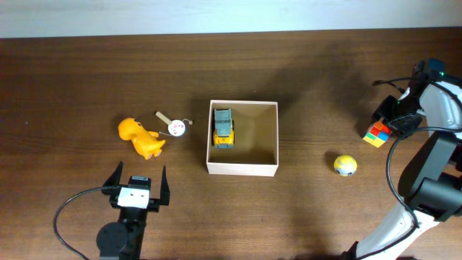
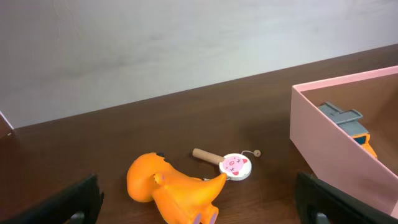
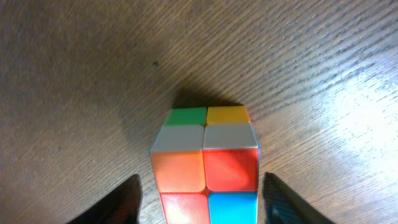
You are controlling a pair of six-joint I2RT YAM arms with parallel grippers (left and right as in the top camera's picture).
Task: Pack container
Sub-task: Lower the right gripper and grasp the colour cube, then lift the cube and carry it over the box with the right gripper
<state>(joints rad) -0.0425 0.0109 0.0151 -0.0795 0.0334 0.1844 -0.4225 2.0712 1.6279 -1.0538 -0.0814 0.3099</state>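
Observation:
The container sits mid-table, a square shallow box with pale pink walls and a tan inside; a grey and yellow toy truck lies in its left half. The box wall and the truck also show in the left wrist view. My left gripper is open and empty, just in front of an orange dinosaur toy, also in the left wrist view. My right gripper is open, its fingers either side of a colourful 2x2 puzzle cube on the table, not touching it.
A small round pink-faced rattle drum with a wooden handle lies between the dinosaur and the box, also in the left wrist view. A yellow and white ball rests right of the box. Black cables trail by both arms.

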